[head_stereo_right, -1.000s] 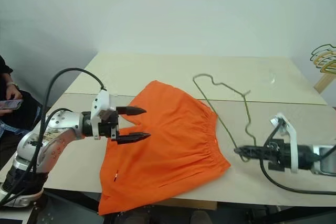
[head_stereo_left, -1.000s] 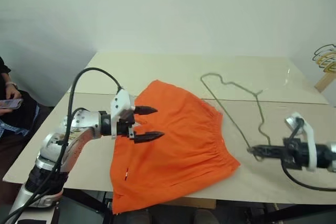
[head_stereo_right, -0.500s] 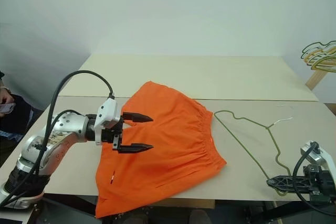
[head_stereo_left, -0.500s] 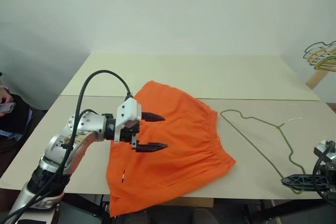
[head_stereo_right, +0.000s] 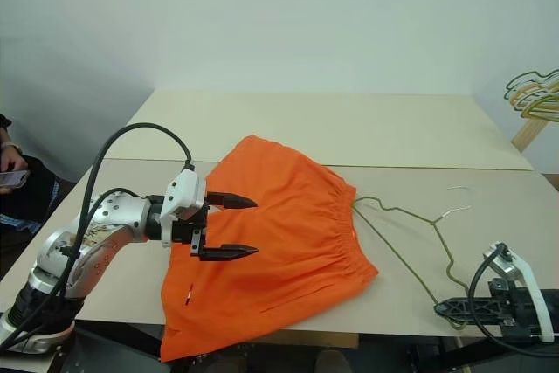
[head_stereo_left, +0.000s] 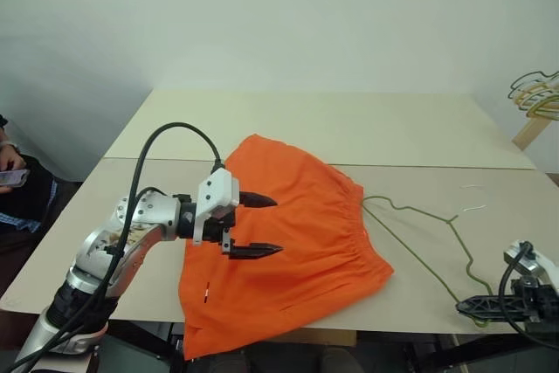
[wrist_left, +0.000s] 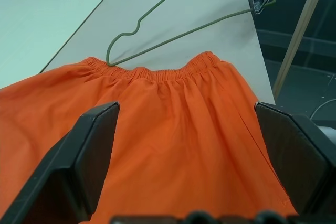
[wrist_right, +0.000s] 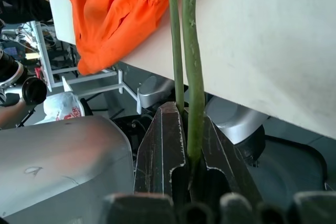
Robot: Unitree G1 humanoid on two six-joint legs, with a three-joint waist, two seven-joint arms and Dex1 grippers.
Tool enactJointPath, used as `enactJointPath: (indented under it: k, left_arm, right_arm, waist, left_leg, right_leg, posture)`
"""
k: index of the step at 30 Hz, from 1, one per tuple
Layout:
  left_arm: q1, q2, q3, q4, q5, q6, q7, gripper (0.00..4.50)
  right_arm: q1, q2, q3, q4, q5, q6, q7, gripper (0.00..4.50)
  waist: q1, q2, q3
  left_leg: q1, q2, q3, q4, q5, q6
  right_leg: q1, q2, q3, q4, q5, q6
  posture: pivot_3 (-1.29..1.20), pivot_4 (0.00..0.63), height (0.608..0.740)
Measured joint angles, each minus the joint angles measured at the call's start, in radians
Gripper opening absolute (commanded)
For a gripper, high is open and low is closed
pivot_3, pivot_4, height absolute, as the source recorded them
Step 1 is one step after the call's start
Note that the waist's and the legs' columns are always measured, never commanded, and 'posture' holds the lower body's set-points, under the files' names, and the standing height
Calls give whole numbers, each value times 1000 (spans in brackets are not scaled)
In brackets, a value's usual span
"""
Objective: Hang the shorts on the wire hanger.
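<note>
Your right gripper (head_stereo_right: 454, 307) has its fingers clamped together on the wire hanger (head_stereo_right: 410, 242), pinching the wire at the hanger's near corner, which sits just past the table's front edge. From that pinch the hanger runs flat across the table (head_stereo_right: 349, 128); its far shoulder tip touches the gathered waistband of the shorts (head_stereo_right: 279, 233), and its hook lies on bare tabletop beyond, pointing away from the shorts.

Your left gripper (head_stereo_left: 253, 226) has its fingers spread wide with nothing between them. It hovers over the side of the shorts opposite the waistband, aimed across the cloth toward the hanger.

The shorts lie spread near the table's front edge, waistband toward the hanger, and one leg droops over the front edge. Behind the shorts the tabletop is bare back to the wall. A bunch of hangers (head_stereo_left: 534, 93) sits off the far corner on the hanger's side. A person's hand holding a phone (head_stereo_left: 10, 174) is off the table's end, well apart from the shorts.
</note>
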Motion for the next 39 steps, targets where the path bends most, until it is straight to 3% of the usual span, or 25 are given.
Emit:
enactJointPath:
  k: [32, 39]
  left_arm:
    - [8, -25, -6, -1, -9, 0, 12, 4487]
    - [13, -23, -21, 0, 20, -7, 15, 4487]
  right_arm:
    - [4, 81, -4, -41, -6, -17, -3, 0]
    - [-183, 188, 108, 42, -35, -19, -17, 0]
  waist:
    - [2, 0, -1]
    - [-3, -1, -2]
  left_leg:
    - [1, 0, 0, 0, 0, 0]
    - [2, 0, 2, 0, 0, 0]
  right_leg:
    - [0, 0, 1, 2, 0, 0]
    - [0, 1, 3, 2, 0, 0]
  posture:
    - [-77, 0, 740]
    - [-69, 0, 740]
